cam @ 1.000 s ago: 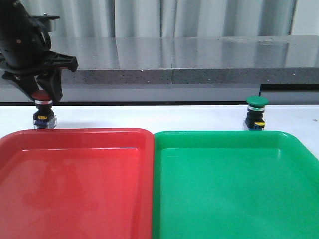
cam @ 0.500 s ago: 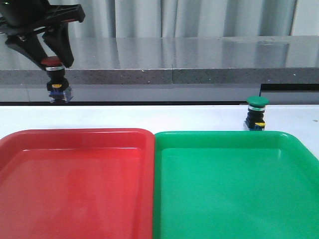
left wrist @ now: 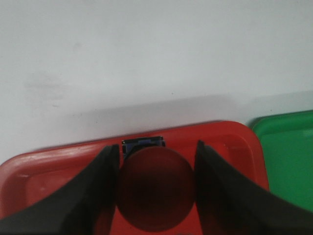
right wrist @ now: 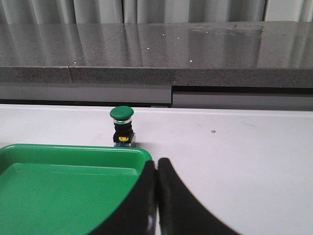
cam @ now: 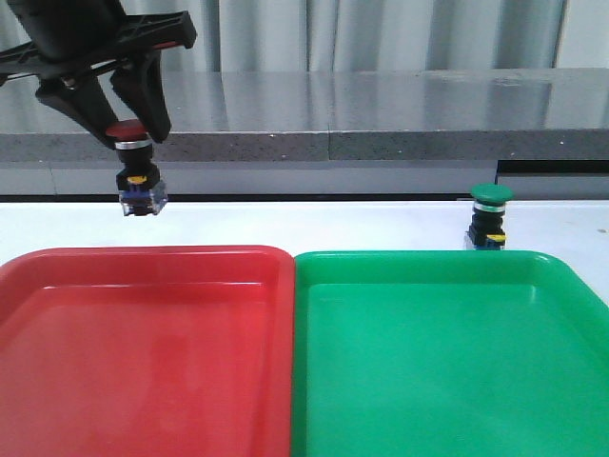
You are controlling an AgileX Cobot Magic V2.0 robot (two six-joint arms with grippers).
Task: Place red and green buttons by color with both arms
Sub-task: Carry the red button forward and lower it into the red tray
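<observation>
One button has just left the bench: the left hand (cam: 128,129), its fingers pinching the cap of the red button (cam: 136,168), has lifted it clear and swung it right, toward the far edge of the red tray (cam: 143,262). Both trays are bare, the red one and the green tray (cam: 428,333), so the red drop looks close. The green button (cam: 490,217) stands on the bench (cam: 333,224) just beyond the green tray, untouched, and the right hand (right wrist: 156,196) waits near it, pressed together on nothing.
</observation>
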